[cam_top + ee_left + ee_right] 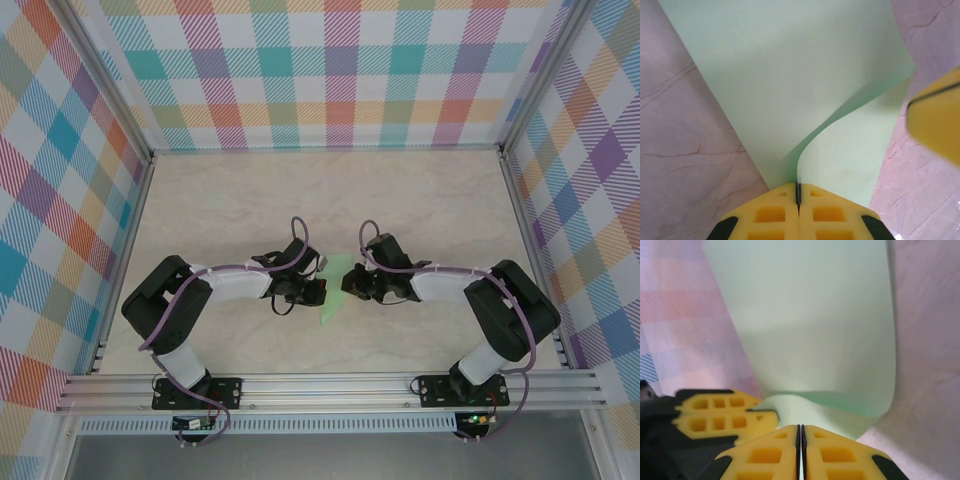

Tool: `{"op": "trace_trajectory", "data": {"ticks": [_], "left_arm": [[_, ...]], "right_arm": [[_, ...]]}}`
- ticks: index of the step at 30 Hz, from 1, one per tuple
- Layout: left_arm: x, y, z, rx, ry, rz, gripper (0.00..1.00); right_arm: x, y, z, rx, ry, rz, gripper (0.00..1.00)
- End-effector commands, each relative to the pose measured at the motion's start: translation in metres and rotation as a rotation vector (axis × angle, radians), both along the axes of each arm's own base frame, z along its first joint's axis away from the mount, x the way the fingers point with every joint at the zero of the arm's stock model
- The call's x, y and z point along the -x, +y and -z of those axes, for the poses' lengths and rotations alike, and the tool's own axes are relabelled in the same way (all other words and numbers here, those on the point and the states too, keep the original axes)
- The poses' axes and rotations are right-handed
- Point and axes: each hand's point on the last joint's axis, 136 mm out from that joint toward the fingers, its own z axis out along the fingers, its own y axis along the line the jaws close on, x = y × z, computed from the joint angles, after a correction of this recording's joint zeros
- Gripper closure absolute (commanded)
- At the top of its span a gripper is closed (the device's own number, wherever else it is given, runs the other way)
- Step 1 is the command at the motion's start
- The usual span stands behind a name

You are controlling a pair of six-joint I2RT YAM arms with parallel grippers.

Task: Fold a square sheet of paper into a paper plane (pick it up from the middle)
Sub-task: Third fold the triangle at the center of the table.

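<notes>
Big pale counter (250, 190), checked walls (330, 70) all round. Near its middle, a bit toward the near edge, thin green sheet of paper (329, 313) (790, 75) (815, 315), bent in a soft curve. Pinched at one edge by left tool (312, 290) (798, 192), shut tight on it. Across from that, right tool (352, 286) (800, 432), slightly open, not shut on it.

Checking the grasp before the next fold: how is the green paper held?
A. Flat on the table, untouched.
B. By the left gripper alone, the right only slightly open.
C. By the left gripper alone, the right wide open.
B: the left wrist view shows the green paper running into closed fingertips, the left gripper shut on it and the right gripper only slightly open.
</notes>
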Motion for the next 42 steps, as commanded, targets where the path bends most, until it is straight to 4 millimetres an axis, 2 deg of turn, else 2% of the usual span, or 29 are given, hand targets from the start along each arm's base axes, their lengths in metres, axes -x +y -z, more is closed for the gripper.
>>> {"op": "trace_trajectory", "data": {"ticks": [1,5,12,16,20,25,30,38,42], "left_arm": [[0.008,0.015,0.016,-0.08,0.048,-0.003,1.0],[0.008,0.016,0.016,-0.083,0.048,-0.002,1.0],[0.008,0.014,0.016,-0.079,0.05,-0.001,1.0],[0.009,0.015,0.018,-0.08,0.052,0.0,1.0],[0.01,0.016,0.018,-0.083,0.054,-0.001,1.0],[0.009,0.016,0.016,-0.082,0.049,-0.003,1.0],[0.007,0.014,0.014,-0.076,0.045,-0.007,1.0],[0.005,0.013,0.012,-0.073,0.041,-0.008,1.0],[0.004,0.012,0.01,-0.068,0.037,-0.009,0.98]], "right_arm": [[-0.007,0.0,-0.007,-0.027,-0.015,-0.031,0.89],[-0.011,0.001,-0.003,-0.024,-0.012,-0.041,0.89],[-0.01,-0.01,0.028,0.049,0.043,-0.006,0.89],[-0.009,-0.014,0.037,0.082,0.059,0.003,0.89],[-0.012,-0.014,0.022,0.083,0.045,-0.002,0.89],[-0.014,-0.006,-0.013,0.019,-0.011,-0.021,0.88],[-0.005,0.015,-0.02,-0.092,0.006,-0.077,0.88],[0.0,0.022,0.007,-0.073,0.062,-0.1,0.9],[0.002,0.016,0.026,-0.024,0.098,-0.091,0.92]]}}
